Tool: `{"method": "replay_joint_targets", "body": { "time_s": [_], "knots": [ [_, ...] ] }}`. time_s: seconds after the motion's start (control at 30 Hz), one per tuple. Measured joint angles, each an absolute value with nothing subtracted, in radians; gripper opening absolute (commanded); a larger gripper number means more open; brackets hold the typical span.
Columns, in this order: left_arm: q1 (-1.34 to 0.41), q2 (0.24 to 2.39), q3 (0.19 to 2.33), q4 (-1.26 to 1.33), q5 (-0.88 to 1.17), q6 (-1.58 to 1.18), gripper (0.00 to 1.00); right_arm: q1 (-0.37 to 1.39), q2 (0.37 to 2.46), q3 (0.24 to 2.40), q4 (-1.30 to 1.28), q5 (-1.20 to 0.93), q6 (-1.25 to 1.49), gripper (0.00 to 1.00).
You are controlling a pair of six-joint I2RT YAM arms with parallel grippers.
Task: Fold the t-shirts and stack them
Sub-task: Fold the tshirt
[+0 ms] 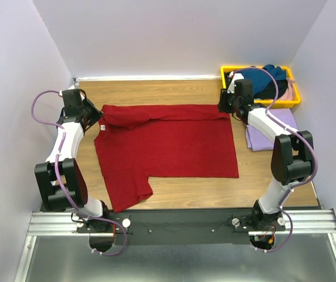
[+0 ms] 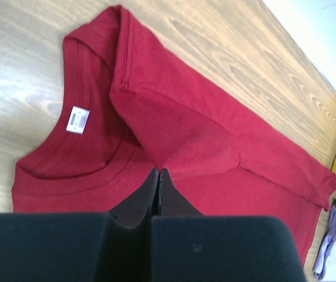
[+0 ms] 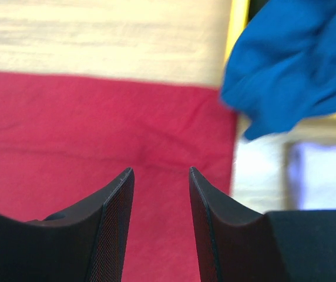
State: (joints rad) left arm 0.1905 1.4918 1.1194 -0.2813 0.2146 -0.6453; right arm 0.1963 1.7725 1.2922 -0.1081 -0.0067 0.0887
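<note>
The dark red t-shirt (image 1: 168, 147) lies spread on the wooden table, collar to the left, with its far sleeve folded over onto the body (image 2: 174, 126). My left gripper (image 1: 97, 121) is at the collar end, and its jaws (image 2: 158, 171) are shut and empty, above the shirt. My right gripper (image 1: 222, 107) is open and empty, just above the shirt's far right corner (image 3: 97, 129). A folded lavender t-shirt (image 1: 261, 136) lies at the right, partly under my right arm. Teal (image 1: 261, 76), black (image 1: 276, 88) and pale pink (image 1: 289, 92) shirts lie bunched together.
The bunched shirts sit in a yellow plastic tray (image 1: 229, 70) at the back right corner. The teal shirt (image 3: 297, 64) hangs over the tray's edge close to my right gripper. White walls enclose the table on three sides. A white label (image 2: 77, 119) shows inside the collar.
</note>
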Motion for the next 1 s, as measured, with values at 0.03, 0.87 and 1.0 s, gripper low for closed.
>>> {"method": "replay_joint_targets", "body": {
  "time_s": [0.03,0.87,1.0],
  "knots": [
    [0.191,1.486,1.111,-0.282,0.215,-0.645,0.00,0.196,1.773,1.281,-0.113,-0.029,0.116,0.50],
    [0.138,1.332,0.957,-0.312,0.187,-0.684,0.00,0.196,1.824,1.264,-0.126,-0.152,0.240,0.50],
    [0.122,1.310,0.897,-0.329,0.176,-0.698,0.00,0.196,1.829,1.264,-0.126,-0.152,0.241,0.50]
  ]
}}
